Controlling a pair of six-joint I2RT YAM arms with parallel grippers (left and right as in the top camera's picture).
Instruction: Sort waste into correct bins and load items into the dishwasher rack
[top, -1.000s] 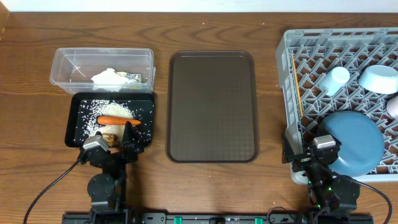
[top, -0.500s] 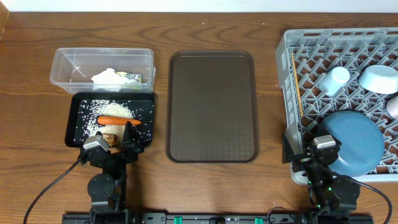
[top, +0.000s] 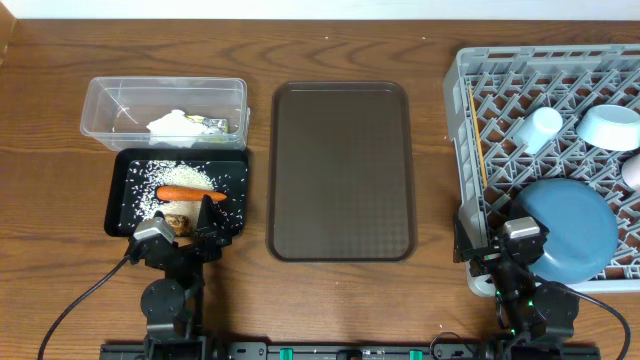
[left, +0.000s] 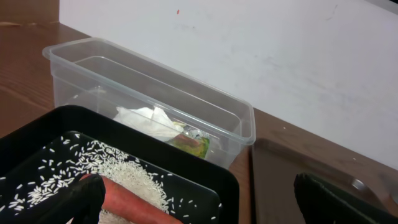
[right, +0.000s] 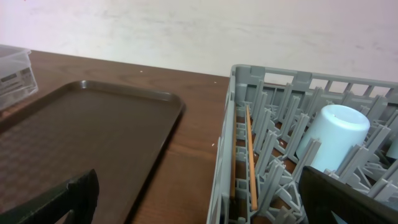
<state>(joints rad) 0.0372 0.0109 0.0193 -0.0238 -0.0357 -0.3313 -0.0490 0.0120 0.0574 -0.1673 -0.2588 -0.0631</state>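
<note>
The black tray (top: 236, 168) holds loose rice (top: 182, 177), an orange carrot (top: 188, 194) and a brown lump (top: 178, 219). Behind it, tissue (top: 172, 124) and a green-yellow wrapper (top: 214, 125) lie in the clear tub (top: 110, 98). My left gripper (top: 183, 228) is open over the tray's near edge, one finger beside the carrot (left: 134, 200). In the grey rack (top: 462, 120) are chopsticks (top: 478, 135), a cup (top: 540, 128), the white bowl (top: 608, 126) and the dark-blue plate (top: 568, 230). My right gripper (top: 500, 243) is open at the rack's near left corner, holding nothing.
A large brown serving tray (top: 340, 170) lies between the bins and the rack, with nothing on it. A second pale cup (top: 632, 170) shows at the rack's right edge. Both arm bases stand at the table's front edge.
</note>
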